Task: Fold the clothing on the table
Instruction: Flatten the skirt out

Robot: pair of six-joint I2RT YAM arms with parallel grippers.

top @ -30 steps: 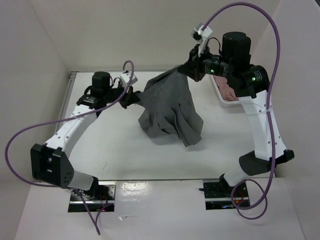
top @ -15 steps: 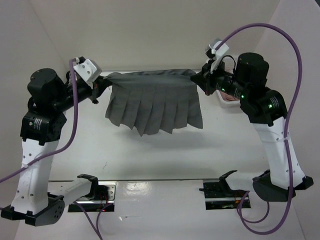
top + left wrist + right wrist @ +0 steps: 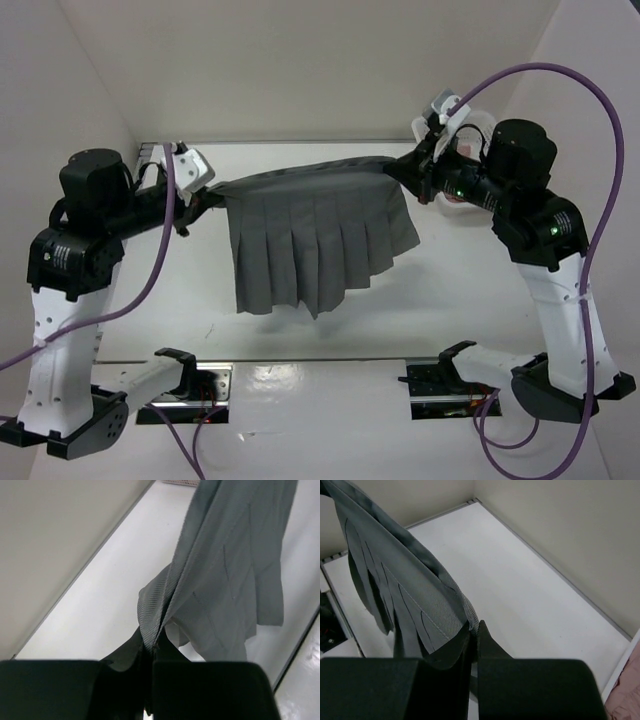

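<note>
Two white-and-black jointed robot arms trailing purple cables [image 3: 530, 69].
The left arm [image 3: 62, 350] and right arm [image 3: 565, 320] wear white shells dotted with small holes, black cylindrical joint motors [image 3: 92, 175] and black bases [image 3: 75, 435]; small green lights [image 3: 460, 186] glow on the right one, and the left gripper [image 3: 150, 649] and right gripper [image 3: 475, 631] have blocky matte-black fingers.

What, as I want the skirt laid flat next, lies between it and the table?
Nothing visible does. The skirt hangs spread between the left fingers and right fingers; the table under it shows bare. The pink garment lies off to the right.
</note>
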